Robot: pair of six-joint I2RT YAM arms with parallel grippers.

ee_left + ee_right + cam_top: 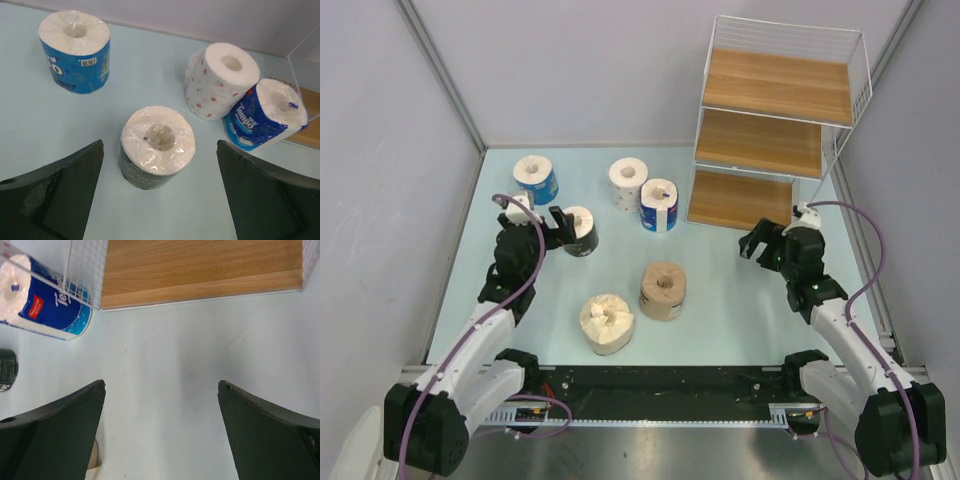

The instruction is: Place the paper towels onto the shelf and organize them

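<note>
Six paper towel rolls stand on the table. A blue roll (535, 178) is far left. A white red-speckled roll (628, 182) and a second blue roll (659, 204) are mid-back. A tan-brown roll (663, 290) and a cream roll (607, 323) are nearer. My left gripper (558, 222) is open, just left of the dark-wrapped roll (581, 230). In the left wrist view that roll (157, 146) sits upright just ahead of the open gripper (160, 143), untouched. The shelf (775, 130) stands at the back right with nothing on its boards. My right gripper (757, 243) is open and empty before its bottom board (200, 270).
The left wrist view also shows the far blue roll (75, 50), the speckled roll (220, 80) and the second blue roll (265, 115). That blue roll (45, 302) lies next to the shelf's wire corner in the right wrist view. Grey walls close in the table.
</note>
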